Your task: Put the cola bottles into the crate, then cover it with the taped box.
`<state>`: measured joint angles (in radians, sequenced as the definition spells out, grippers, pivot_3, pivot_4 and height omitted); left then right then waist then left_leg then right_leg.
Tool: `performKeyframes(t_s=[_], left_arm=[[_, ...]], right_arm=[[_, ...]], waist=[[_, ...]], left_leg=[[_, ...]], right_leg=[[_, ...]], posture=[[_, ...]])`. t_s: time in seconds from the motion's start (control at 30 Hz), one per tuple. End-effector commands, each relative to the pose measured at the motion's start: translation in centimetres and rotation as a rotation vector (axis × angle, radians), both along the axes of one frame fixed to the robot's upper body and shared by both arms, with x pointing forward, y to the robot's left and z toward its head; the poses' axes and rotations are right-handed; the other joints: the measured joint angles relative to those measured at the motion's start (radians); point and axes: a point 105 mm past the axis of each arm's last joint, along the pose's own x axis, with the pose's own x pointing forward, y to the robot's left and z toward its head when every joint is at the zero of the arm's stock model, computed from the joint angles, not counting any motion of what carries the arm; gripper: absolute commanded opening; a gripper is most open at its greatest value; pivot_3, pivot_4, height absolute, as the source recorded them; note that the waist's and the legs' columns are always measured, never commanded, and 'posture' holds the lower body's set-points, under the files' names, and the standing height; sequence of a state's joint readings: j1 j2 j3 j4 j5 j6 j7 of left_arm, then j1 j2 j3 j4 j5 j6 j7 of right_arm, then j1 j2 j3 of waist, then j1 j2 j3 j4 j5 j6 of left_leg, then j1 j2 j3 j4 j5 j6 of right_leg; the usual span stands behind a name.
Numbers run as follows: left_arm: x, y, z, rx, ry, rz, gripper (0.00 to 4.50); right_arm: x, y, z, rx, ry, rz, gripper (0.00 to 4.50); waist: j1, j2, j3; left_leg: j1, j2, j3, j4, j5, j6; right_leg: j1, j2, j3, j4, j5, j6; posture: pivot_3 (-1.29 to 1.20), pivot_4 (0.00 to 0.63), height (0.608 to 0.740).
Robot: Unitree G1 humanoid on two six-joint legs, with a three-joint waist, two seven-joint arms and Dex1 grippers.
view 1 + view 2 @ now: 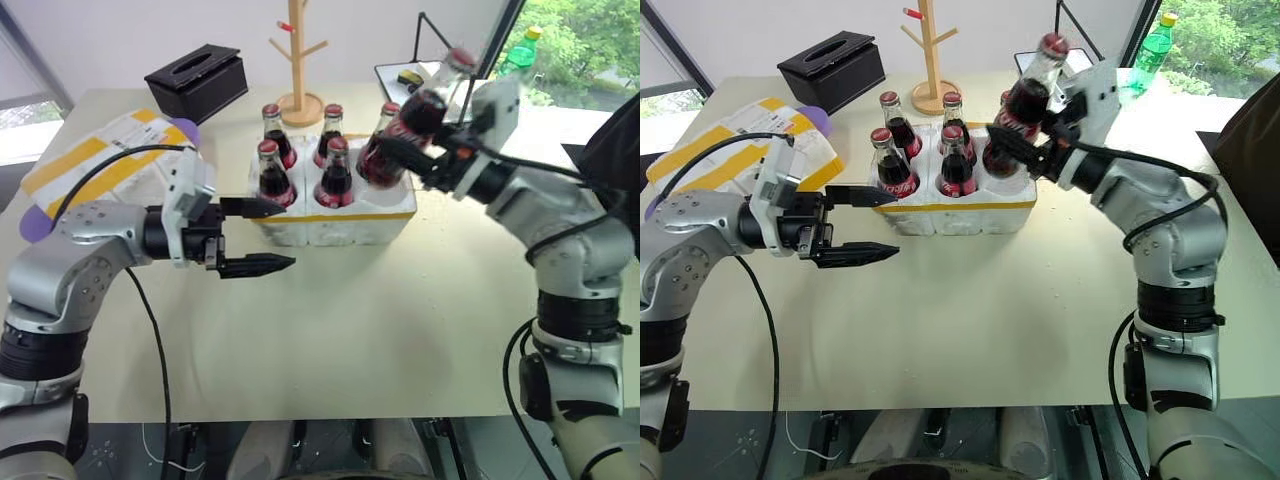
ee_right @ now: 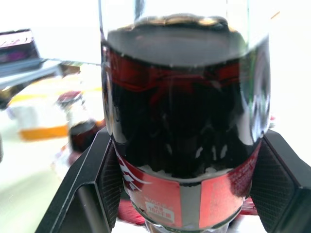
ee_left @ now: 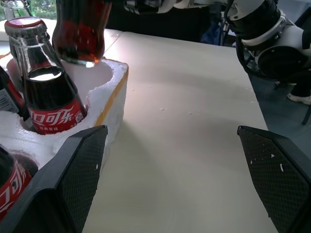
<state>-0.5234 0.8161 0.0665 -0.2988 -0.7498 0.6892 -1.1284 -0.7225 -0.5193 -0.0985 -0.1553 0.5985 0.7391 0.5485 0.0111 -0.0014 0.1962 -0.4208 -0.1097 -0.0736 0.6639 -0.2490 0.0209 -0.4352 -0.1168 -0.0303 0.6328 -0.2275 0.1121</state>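
The white foam crate (image 1: 350,215) with a yellow band stands mid-table. Several cola bottles (image 1: 334,172) with red caps sit upright in its wells. My right gripper (image 1: 412,132) is shut on the lower body of one more cola bottle (image 1: 432,95). This bottle is tilted, cap up and to the right, and its base hangs just above the crate's front right well (image 3: 95,73). My left gripper (image 1: 288,235) is open and level beside the crate's front left corner, with nothing between its fingers. The taped box (image 1: 100,155), white with yellow tape and a label, lies behind my left arm.
A black tissue box (image 1: 197,78) and a wooden peg stand (image 1: 297,60) are at the back of the table. A green plastic bottle (image 1: 522,52) stands at the far right. Bare tabletop (image 1: 380,320) stretches in front of the crate.
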Motion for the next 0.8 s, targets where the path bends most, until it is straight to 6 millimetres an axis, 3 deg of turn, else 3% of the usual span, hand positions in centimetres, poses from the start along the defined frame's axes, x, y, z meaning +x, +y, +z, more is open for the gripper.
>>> performKeyframes(t_s=[0.03, 0.57, 0.77, 0.8], left_arm=[[-0.2, 0.7, 1.3, -0.005, -0.067, 0.026, 4.5], [-0.4, 1.3, 1.5, 0.004, -0.076, 0.068, 4.5], [-0.3, 1.3, 1.2, 0.001, -0.075, 0.073, 4.5], [-0.3, 1.3, 1.1, 0.002, -0.075, 0.074, 4.5]], right_arm=[[0.2, 0.2, 0.8, -0.014, -0.076, -0.008, 2.79], [1.0, 0.4, -2.9, -0.139, 0.034, 0.041, 2.79], [2.2, 1.0, -5.0, -0.177, 0.105, 0.049, 2.79], [2.4, 1.1, -5.3, -0.167, 0.123, 0.045, 3.29]], waist=[[0.0, 0.0, 0.0], [-0.008, 0.0, 0.0], [-0.009, 0.0, 0.0], [-0.01, 0.0, 0.0]], left_leg=[[0.0, 0.0, 0.0, 0.0, 0.0, 0.0], [-0.001, 0.0, 0.0, 0.0, 0.0, 0.0], [0.0, 0.0, 0.0, 0.0, 0.0, 0.0], [0.0, 0.0, 0.0, 0.0, 0.0, 0.0]], right_leg=[[0.0, 0.0, 0.0, 0.0, 0.0, 0.0], [-0.001, 0.0, 0.0, 0.0, 0.0, 0.0], [-0.001, 0.0, 0.0, 0.0, 0.0, 0.0], [-0.001, 0.0, 0.0, 0.0, 0.0, 0.0]], posture=[[0.0, 0.15, 0.736], [0.0, 0.15, 0.736], [0.0, 0.15, 0.736], [0.0, 0.15, 0.736]])
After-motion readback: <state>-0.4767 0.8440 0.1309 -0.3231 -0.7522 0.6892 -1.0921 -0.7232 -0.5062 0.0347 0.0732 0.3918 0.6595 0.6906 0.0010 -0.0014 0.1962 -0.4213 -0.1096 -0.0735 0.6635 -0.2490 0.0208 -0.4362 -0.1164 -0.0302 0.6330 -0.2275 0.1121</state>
